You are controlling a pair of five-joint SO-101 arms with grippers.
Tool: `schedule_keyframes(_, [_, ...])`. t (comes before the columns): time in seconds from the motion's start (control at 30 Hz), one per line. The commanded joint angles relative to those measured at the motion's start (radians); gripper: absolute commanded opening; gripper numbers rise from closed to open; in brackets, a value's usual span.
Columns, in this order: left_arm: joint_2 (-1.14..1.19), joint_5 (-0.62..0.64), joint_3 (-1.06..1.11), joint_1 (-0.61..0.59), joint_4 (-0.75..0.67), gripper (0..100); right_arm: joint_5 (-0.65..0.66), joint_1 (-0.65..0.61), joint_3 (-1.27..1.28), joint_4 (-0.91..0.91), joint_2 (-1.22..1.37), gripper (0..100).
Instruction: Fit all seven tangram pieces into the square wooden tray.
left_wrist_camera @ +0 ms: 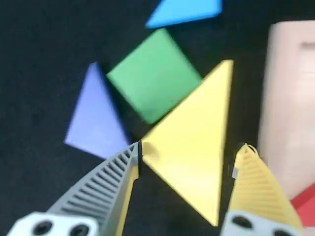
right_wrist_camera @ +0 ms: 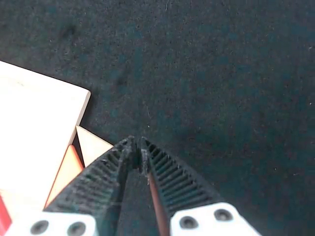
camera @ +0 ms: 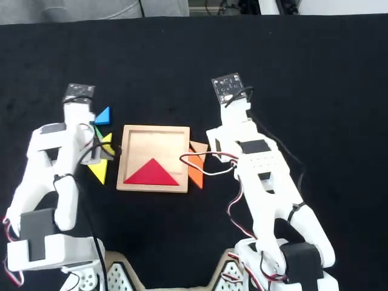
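The square wooden tray [camera: 154, 134] lies between the arms with a red triangle [camera: 151, 173] inside it. My left gripper [left_wrist_camera: 189, 152] is open low over a big yellow triangle [left_wrist_camera: 194, 142], one finger at each side of it, just left of the tray [left_wrist_camera: 290, 108]. Beyond it lie a green square [left_wrist_camera: 155, 73], a lilac triangle [left_wrist_camera: 93, 118] and a blue triangle [left_wrist_camera: 184, 12]. My right gripper [right_wrist_camera: 137, 147] is shut with nothing in it, beside a tan triangle [right_wrist_camera: 93, 145] and an orange piece [right_wrist_camera: 64, 172] at the tray's right edge [right_wrist_camera: 34, 113].
Black cloth covers the table. Both arm bases stand at the near edge. In the high view the orange piece [camera: 195, 173] and tan triangle [camera: 197, 147] touch the tray's right side; the blue triangle [camera: 103, 115] is farthest out on the left.
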Motion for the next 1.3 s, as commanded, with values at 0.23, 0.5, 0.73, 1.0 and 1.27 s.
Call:
schedule_keyframes(0.23, [0.187,0.026,-0.174,-0.001,0.023,30,0.009,0.009,-0.010,-0.021,-0.001,1.8])
schedule_keyframes(0.5, [0.203,-0.012,-0.217,-0.050,0.080,30,0.011,0.009,-0.010,-0.021,-0.001,1.8])
schedule_keyframes(0.73, [0.201,-0.014,-0.216,-0.053,0.164,30,0.011,0.009,-0.010,-0.021,-0.001,1.8])
schedule_keyframes(1.0, [0.199,0.118,-0.225,-0.056,0.173,30,0.011,0.009,-0.010,-0.021,-0.001,1.8])
schedule_keyframes(1.27, [0.057,0.226,-0.185,-0.110,0.242,30,0.011,0.009,-0.012,-0.021,-0.001,1.8])
